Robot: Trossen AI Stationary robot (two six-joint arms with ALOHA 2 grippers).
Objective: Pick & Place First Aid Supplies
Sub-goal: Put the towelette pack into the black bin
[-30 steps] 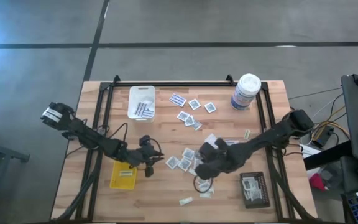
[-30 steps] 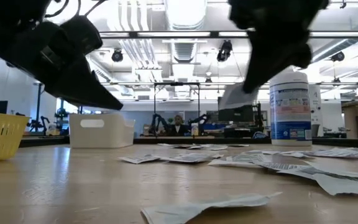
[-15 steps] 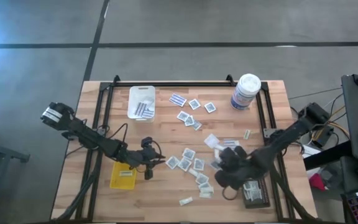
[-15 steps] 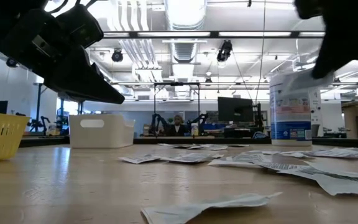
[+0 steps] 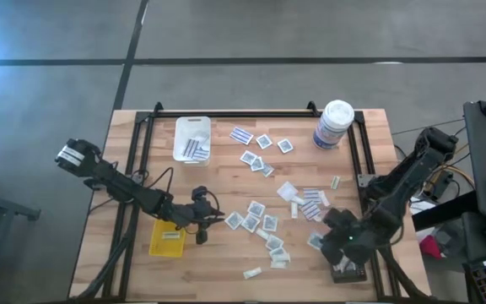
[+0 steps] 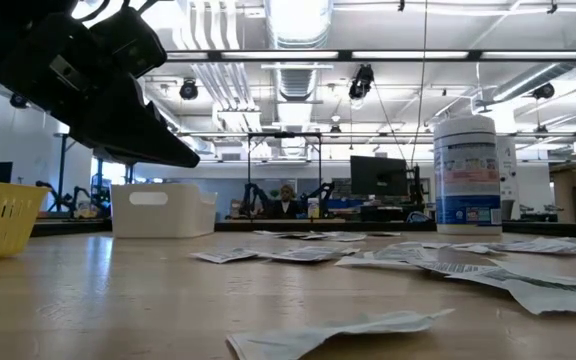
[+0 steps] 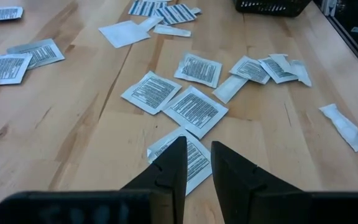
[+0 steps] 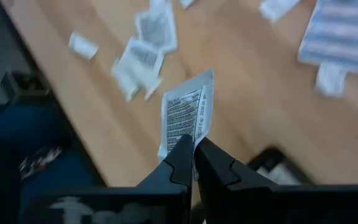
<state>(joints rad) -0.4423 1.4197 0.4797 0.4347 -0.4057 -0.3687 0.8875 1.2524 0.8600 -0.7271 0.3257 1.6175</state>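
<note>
Right gripper (image 8: 193,149): fingers pinched together on one white printed packet (image 8: 185,118), held off the table; in the high view it sits over the black tray (image 5: 350,269) at the table's front right corner.

Left gripper (image 7: 197,163): fingers slightly apart, nothing between them, hovering just beside the yellow tray (image 5: 168,239) and pointing toward the loose packets.

First aid supplies (image 5: 260,221): white squares with dark centres, striped strips and pale narrow strips scattered across the wooden table (image 5: 218,270), mid to right.

White tray (image 5: 191,138): rear left, holding a few striped strips.

White canister (image 5: 334,124): upright, rear right.
</note>
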